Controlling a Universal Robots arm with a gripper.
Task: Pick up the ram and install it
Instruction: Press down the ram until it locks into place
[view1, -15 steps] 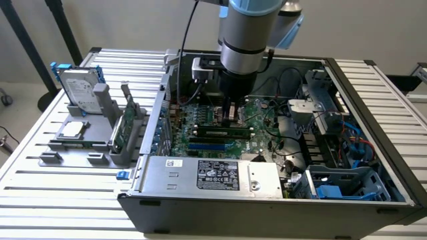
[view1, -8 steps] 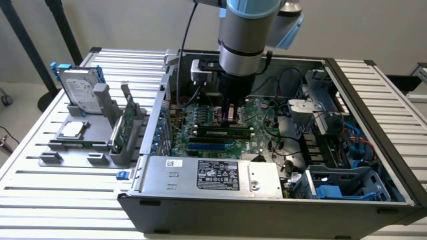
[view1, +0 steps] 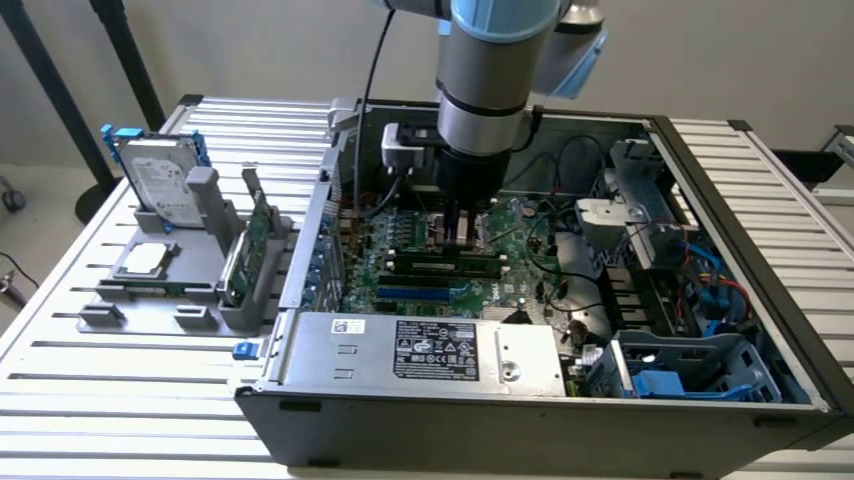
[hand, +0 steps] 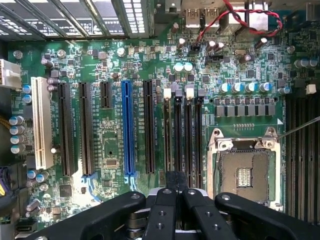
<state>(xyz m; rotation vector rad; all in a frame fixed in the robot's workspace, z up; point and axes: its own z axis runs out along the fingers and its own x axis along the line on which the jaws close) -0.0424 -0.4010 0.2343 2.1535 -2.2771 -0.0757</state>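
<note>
I have the gripper (view1: 463, 232) down inside the open computer case (view1: 747, 250), low over the motherboard (hand: 110, 100), with its jaws fully closed. In the exterior view a long green ram stick (view1: 441, 264) lies along the memory slots just below the fingertips, so I judge I am in the install step, with the closed fingers pressing on or just above the stick to seat it. From the wrist view I see the fingers (hand: 176, 192) brought together over the row of black memory slots (hand: 184, 135) beside the empty CPU socket (hand: 245, 172). Any further move calls for an even downward push, square to the slot. I cannot tell whether the fingertips actually touch the ram, or whether its end latches have snapped shut; the arm hides that part of the board. On the table at the exterior view's left, the parts holder (view1: 174, 300) carries the hard drive (view1: 163, 180) and a broader green card (view1: 244, 255)
</note>
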